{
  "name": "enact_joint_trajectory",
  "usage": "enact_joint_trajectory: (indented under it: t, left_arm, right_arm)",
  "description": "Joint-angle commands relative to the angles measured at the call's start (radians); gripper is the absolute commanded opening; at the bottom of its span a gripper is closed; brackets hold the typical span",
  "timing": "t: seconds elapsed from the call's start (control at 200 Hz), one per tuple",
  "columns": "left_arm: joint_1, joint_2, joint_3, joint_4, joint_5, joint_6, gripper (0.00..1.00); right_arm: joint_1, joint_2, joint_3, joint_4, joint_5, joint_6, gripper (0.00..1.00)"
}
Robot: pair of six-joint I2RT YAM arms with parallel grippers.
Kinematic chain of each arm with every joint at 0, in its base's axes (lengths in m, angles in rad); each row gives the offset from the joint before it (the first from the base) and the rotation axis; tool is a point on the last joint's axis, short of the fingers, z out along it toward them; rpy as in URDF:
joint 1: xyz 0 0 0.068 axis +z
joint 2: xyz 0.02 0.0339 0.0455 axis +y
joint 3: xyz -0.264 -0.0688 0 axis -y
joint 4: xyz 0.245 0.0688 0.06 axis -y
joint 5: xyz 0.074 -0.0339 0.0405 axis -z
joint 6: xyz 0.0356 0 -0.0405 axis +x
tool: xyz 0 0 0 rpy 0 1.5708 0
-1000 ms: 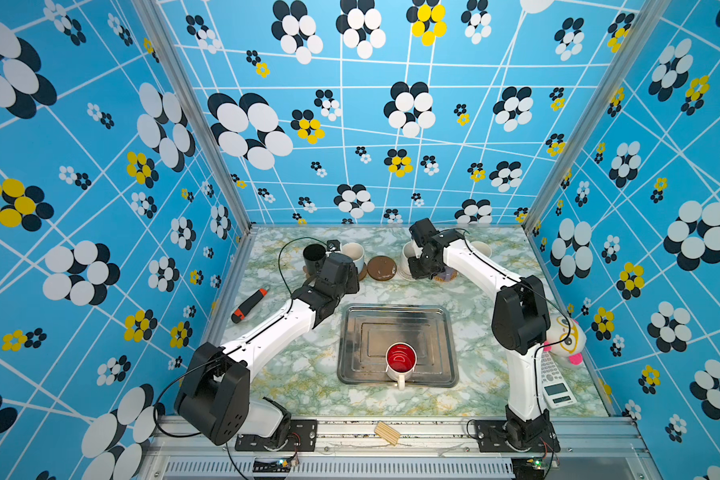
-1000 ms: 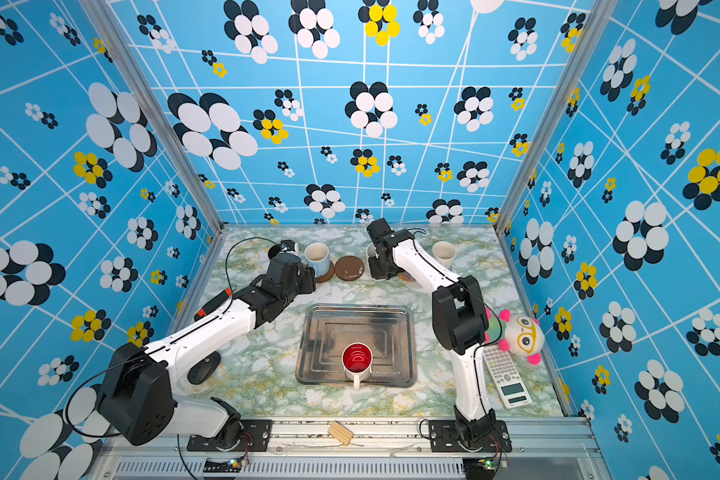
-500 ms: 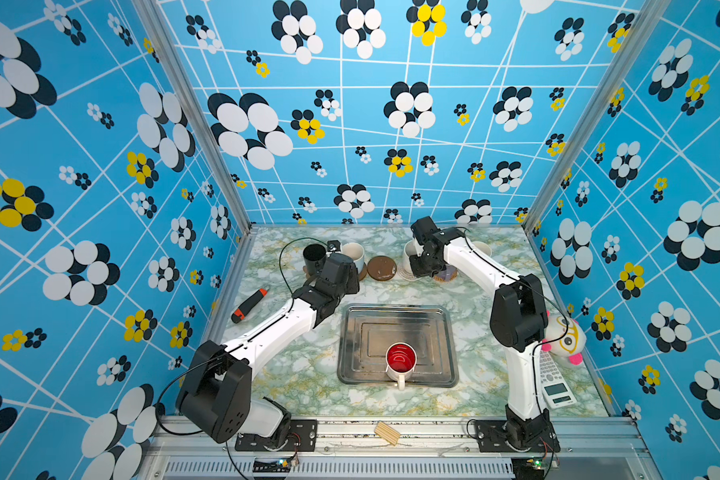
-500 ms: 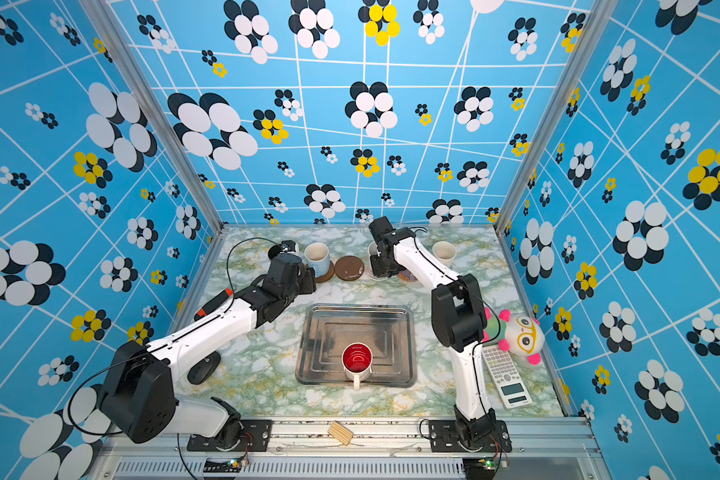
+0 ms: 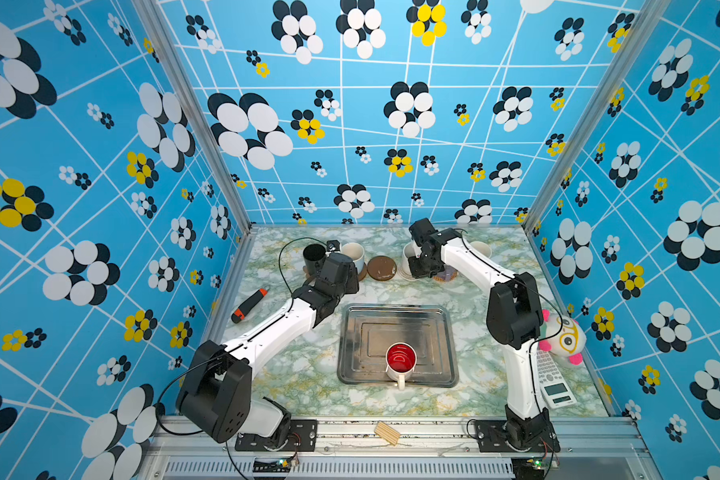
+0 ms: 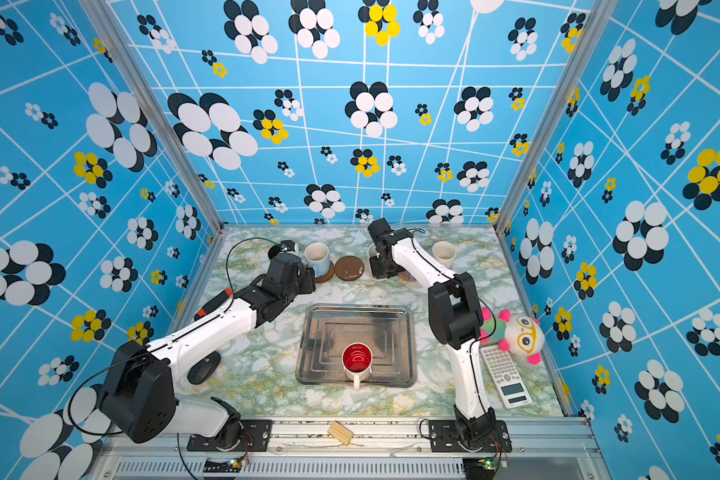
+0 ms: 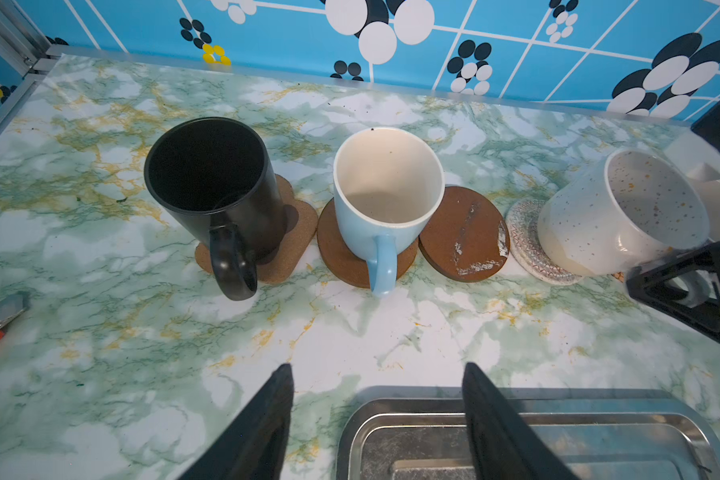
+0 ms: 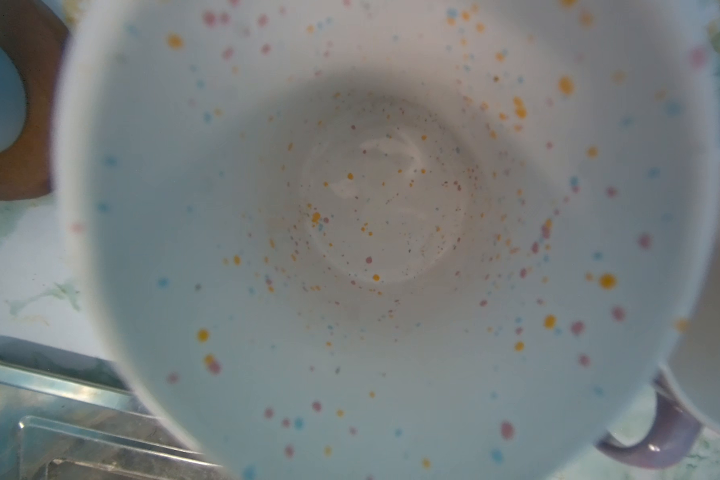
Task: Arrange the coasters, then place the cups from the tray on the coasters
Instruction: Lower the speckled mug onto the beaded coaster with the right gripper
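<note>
Left wrist camera first: the left end effector (image 7: 377, 415) hangs with its two dark fingers (image 7: 267, 424) spread wide and nothing between them, over the marble-patterned bench (image 7: 142, 332) right by the tray (image 7: 433, 401) rim. Ahead runs the row: the black mug (image 7: 213, 187) upright on the paw-shaped coaster (image 7: 296, 232), the light blue mug (image 7: 385, 187) upright on a dark-brown disc (image 7: 337, 253), then a bare dark-brown disc (image 7: 462, 232) with white scuffs just beside it. Next comes the speckled mug (image 7: 616, 216) on a pale patterned disc (image 7: 524, 245). The right end effector (image 7: 691, 286) sits tight against that mug's handle side, but whether it is clamped on, I cannot tell. Over to the right wrist camera: the speckled mug (image 8: 371, 208) fills nearly everything, blurred and very close, looking straight down into it. The fingers are hidden here. A lavender handle (image 8: 657, 440) pokes in at one edge and a tray (image 8: 59, 415) corner at another. Now both top views: the tray (image 5: 391, 328) (image 6: 341, 332) lies mid-bench with the white mug with the red inside (image 5: 400, 358) (image 6: 356, 358) upright near its front edge, handle to the front. The right end effector (image 5: 422, 268) (image 6: 385, 268) is over the speckled mug in the back row, and the left end effector (image 5: 346, 274) (image 6: 304, 276) is near the light blue mug. The cream mug (image 5: 479, 249) (image 6: 443, 251) stands at the back right. On the sidelines are an orange-and-black tool (image 5: 248, 305) (image 6: 213, 303) at the left edge, and a plush toy (image 5: 562, 338) (image 6: 516, 332) touching a calculator (image 5: 553, 380) (image 6: 506, 380) at the right.
</note>
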Motion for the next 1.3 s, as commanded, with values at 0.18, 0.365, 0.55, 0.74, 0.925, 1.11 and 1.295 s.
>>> enact_joint_trajectory:
  t: [0.18, 0.365, 0.55, 0.74, 0.925, 1.11, 1.295]
  left_arm:
    - [0.007, 0.012, -0.007, 0.007, 0.012, -0.012, 0.66]
    - [0.007, 0.012, -0.007, 0.005, 0.014, -0.011, 0.66]
    - [0.007, 0.012, -0.007, 0.004, 0.014, -0.011, 0.65]
    - [0.007, 0.009, -0.009, 0.005, 0.012, -0.013, 0.66]
    - [0.007, 0.009, -0.009, 0.004, 0.012, -0.012, 0.66]
    - [0.008, 0.009, -0.009, 0.003, 0.012, -0.011, 0.66]
    - [0.009, 0.007, -0.009, 0.002, 0.010, -0.013, 0.66]
  right_arm:
    - [-0.012, 0.012, 0.060, 0.019, -0.004, -0.003, 0.00]
    - [-0.015, 0.024, 0.063, 0.019, -0.008, -0.001, 0.00]
    - [-0.016, 0.029, 0.065, 0.017, -0.010, 0.001, 0.00]
    - [-0.017, 0.029, 0.067, 0.019, -0.014, 0.002, 0.00]
    - [-0.017, 0.030, 0.074, 0.020, -0.023, 0.004, 0.00]
    - [-0.017, 0.037, 0.083, 0.018, -0.032, 0.009, 0.00]
    - [-0.017, 0.045, 0.092, 0.013, -0.028, 0.008, 0.00]
